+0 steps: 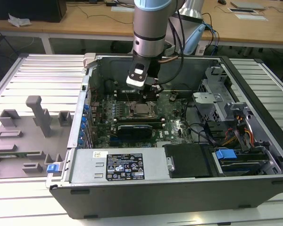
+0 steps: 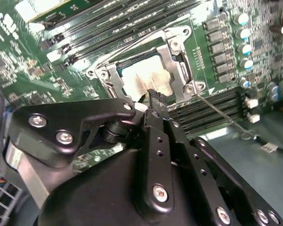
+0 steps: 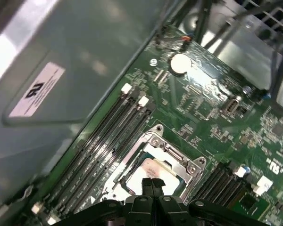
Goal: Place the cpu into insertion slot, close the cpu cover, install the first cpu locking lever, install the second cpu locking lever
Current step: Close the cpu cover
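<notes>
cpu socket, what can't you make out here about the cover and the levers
The cpu and cpu cover: their near edge sits behind the gripper in both wrist views.
Contact: whether the gripper touches the cpu cannot be told.
Locking lever: in the second wrist view a thin rod; latched or not is unclear.
Exterior view: the socket is too small to show the levers.

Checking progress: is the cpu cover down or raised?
Down: in both wrist views the cpu cover lies flat as a frame around the cpu, whose pale top shows through its window.
</notes>
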### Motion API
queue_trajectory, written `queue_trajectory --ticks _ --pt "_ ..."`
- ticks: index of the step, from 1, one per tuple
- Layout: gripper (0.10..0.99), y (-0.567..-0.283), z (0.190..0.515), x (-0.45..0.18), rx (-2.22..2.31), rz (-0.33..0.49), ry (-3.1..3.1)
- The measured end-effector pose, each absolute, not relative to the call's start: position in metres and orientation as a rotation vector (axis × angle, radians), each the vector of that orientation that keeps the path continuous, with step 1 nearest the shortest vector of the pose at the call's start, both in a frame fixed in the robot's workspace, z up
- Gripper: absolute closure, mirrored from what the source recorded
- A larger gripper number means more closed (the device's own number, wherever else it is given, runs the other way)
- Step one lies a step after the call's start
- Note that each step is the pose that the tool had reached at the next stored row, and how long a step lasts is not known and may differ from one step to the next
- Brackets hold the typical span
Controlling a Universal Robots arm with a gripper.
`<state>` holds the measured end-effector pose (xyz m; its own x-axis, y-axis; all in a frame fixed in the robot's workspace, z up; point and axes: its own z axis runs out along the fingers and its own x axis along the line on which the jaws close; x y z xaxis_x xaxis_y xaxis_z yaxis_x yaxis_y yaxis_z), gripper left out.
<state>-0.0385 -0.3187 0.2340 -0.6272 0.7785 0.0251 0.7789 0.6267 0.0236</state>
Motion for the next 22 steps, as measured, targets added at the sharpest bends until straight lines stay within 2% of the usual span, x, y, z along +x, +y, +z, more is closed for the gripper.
queue_trajectory --ticks 12,22 --pt "0.980 -0.3187 0.2325 -0.0385 -0.787 -0.046 -3.022" --pt "0.980 -0.3187 0.2312 -0.0385 -0.495 -0.062 -3.128"
